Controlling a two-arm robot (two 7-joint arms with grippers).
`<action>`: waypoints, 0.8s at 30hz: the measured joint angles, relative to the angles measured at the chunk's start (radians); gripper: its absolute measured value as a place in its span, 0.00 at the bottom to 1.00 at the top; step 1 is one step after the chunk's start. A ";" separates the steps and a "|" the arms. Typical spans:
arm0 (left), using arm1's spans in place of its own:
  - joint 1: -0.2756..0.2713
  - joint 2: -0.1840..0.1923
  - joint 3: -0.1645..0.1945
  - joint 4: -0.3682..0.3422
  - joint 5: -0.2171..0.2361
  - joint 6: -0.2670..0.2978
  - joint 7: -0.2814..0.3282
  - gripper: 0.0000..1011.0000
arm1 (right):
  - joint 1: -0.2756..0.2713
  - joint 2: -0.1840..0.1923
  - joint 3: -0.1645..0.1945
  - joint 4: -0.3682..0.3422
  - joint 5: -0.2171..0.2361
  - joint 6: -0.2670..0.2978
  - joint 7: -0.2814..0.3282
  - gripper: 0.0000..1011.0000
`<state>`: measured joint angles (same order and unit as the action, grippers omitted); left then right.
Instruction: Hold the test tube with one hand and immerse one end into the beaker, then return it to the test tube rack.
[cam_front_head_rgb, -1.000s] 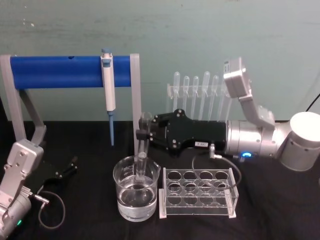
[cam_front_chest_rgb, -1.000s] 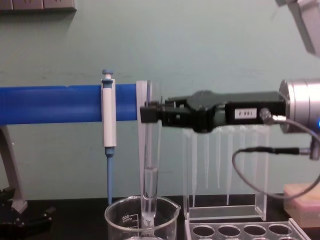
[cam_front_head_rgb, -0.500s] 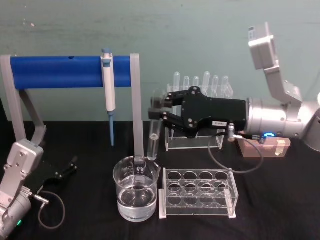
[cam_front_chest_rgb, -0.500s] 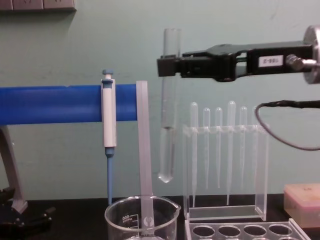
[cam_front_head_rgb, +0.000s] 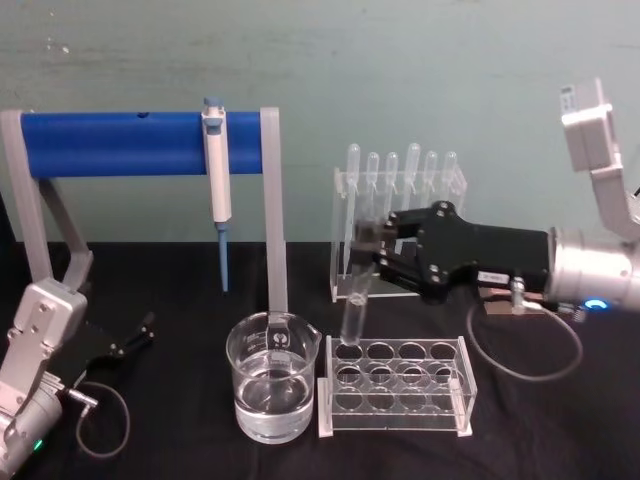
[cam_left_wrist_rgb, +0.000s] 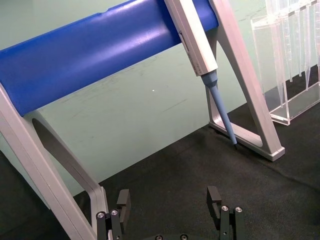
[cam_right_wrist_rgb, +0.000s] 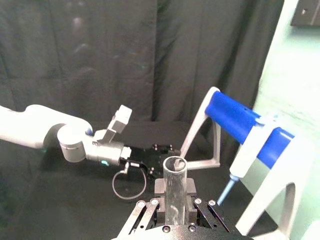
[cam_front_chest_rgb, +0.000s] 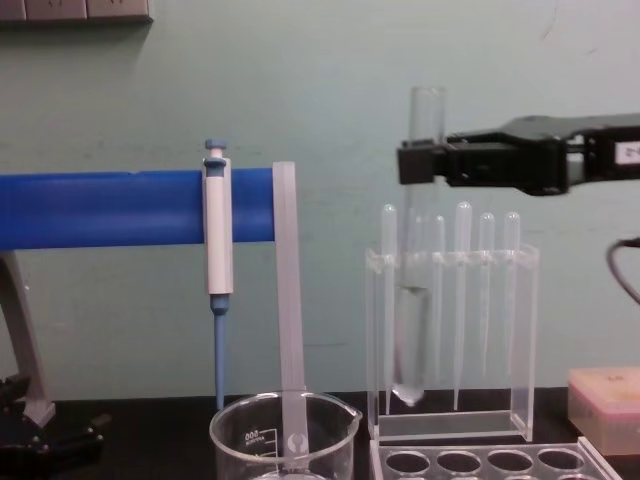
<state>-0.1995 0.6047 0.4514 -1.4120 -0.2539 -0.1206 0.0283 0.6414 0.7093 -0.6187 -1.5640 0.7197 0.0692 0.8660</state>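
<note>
The test tube (cam_front_head_rgb: 354, 300) is a clear glass tube hanging nearly upright, rim up, with my right gripper (cam_front_head_rgb: 368, 240) shut on its upper part. Its round bottom hovers just above the left end of the clear rack (cam_front_head_rgb: 395, 388), to the right of the beaker (cam_front_head_rgb: 272, 388). The beaker holds clear liquid. In the chest view the test tube (cam_front_chest_rgb: 412, 340) hangs in front of the pipette stand, clamped by the right gripper (cam_front_chest_rgb: 415, 165), above and right of the beaker (cam_front_chest_rgb: 280, 432). The right wrist view has the tube (cam_right_wrist_rgb: 175, 192) between the fingers. My left gripper (cam_left_wrist_rgb: 169, 205) rests open at the table's left.
A blue bar on grey legs (cam_front_head_rgb: 140, 143) carries a blue-and-white pipettor (cam_front_head_rgb: 217, 170) behind the beaker. A clear stand of thin pipettes (cam_front_head_rgb: 400, 190) is at the back, behind the tube. A pinkish block (cam_front_chest_rgb: 605, 395) lies at the right. The table is black.
My right gripper has carried the test tube to the right, away from above the beaker, to above the rack's left end. The left arm has not moved.
</note>
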 joint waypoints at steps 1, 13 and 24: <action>0.000 0.000 0.000 0.000 0.000 0.000 0.000 0.99 | -0.008 0.008 0.004 -0.005 0.002 -0.002 -0.002 0.22; 0.000 0.000 0.000 0.000 0.000 0.000 0.000 0.99 | -0.112 0.067 0.047 -0.039 0.013 -0.050 -0.032 0.22; 0.000 0.000 0.000 0.000 0.000 0.000 0.000 0.99 | -0.131 0.045 0.060 0.002 -0.025 -0.087 -0.037 0.22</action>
<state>-0.1995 0.6047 0.4514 -1.4120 -0.2539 -0.1205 0.0283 0.5100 0.7545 -0.5582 -1.5616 0.6949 -0.0173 0.8293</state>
